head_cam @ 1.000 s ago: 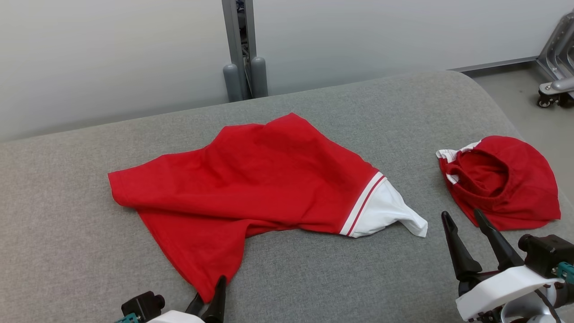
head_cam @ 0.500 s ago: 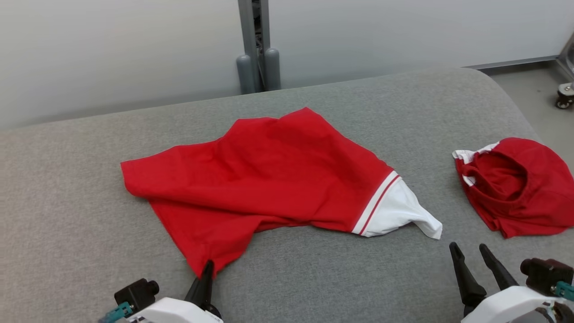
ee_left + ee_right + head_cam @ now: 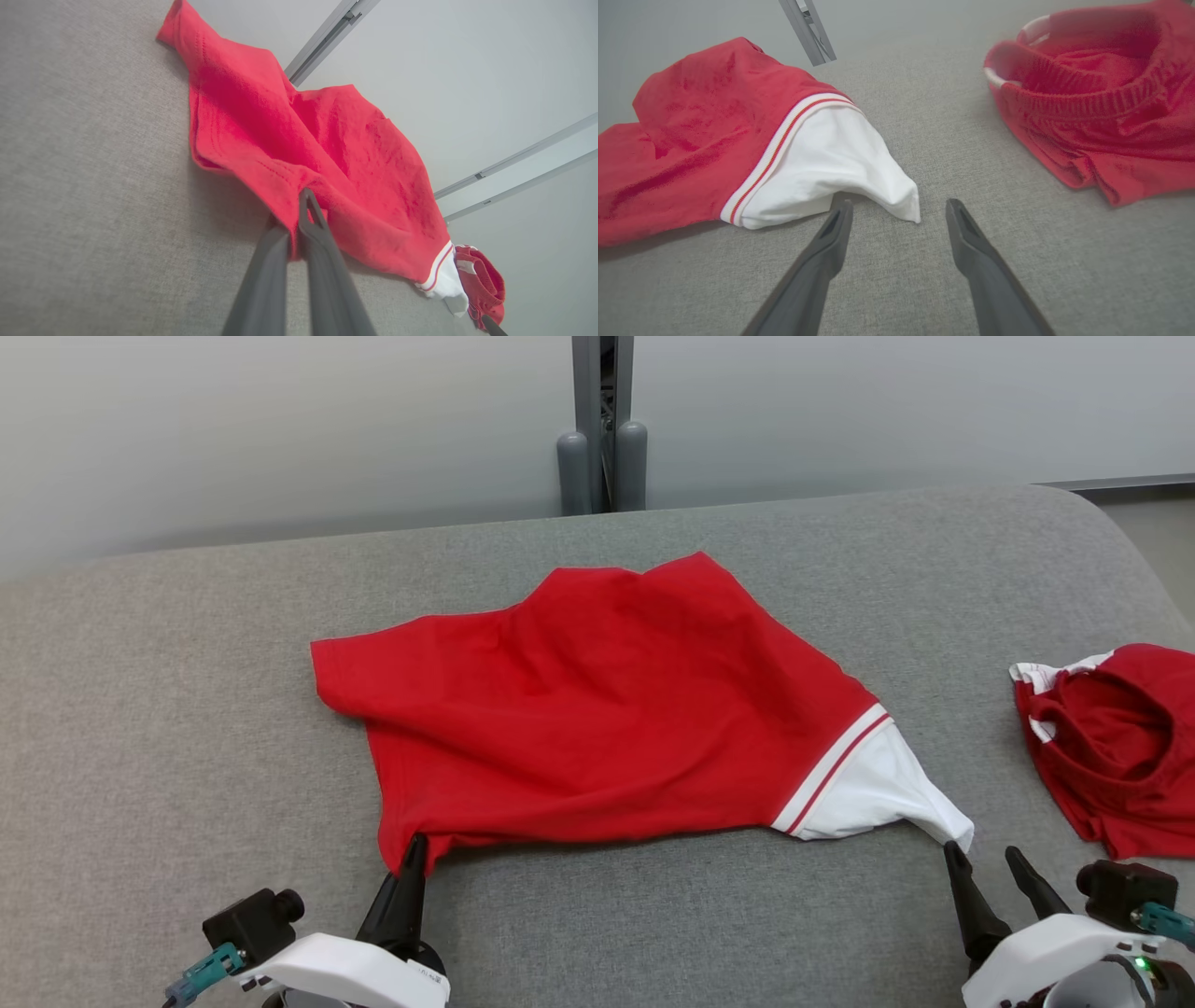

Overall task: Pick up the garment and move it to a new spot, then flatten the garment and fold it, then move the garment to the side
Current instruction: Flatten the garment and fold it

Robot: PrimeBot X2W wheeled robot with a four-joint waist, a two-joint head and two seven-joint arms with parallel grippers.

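Observation:
The garment (image 3: 607, 709) is a red shirt with a white, red-striped sleeve (image 3: 868, 789), lying spread and rumpled on the grey padded surface (image 3: 187, 756). My left gripper (image 3: 414, 847) is shut on the garment's near left corner; in the left wrist view red cloth (image 3: 327, 140) is pinched between the closed fingers of the left gripper (image 3: 301, 214). My right gripper (image 3: 982, 851) stands open just before the sleeve's tip. In the right wrist view the white tip (image 3: 896, 196) lies just ahead of the right gripper (image 3: 900, 204), between its spread fingertips, and the fingers do not touch it.
A second red garment (image 3: 1111, 747), bunched with white trim, lies at the right near the surface's rounded edge (image 3: 1134, 551). A grey metal post (image 3: 602, 429) stands behind the surface against a pale wall. Bare grey fabric spreads to the left and front.
The left gripper has shut on the garment's near corner and drawn that flap taut. The head camera has turned, shifting the whole picture rightward. The right gripper now sits by the sleeve tip.

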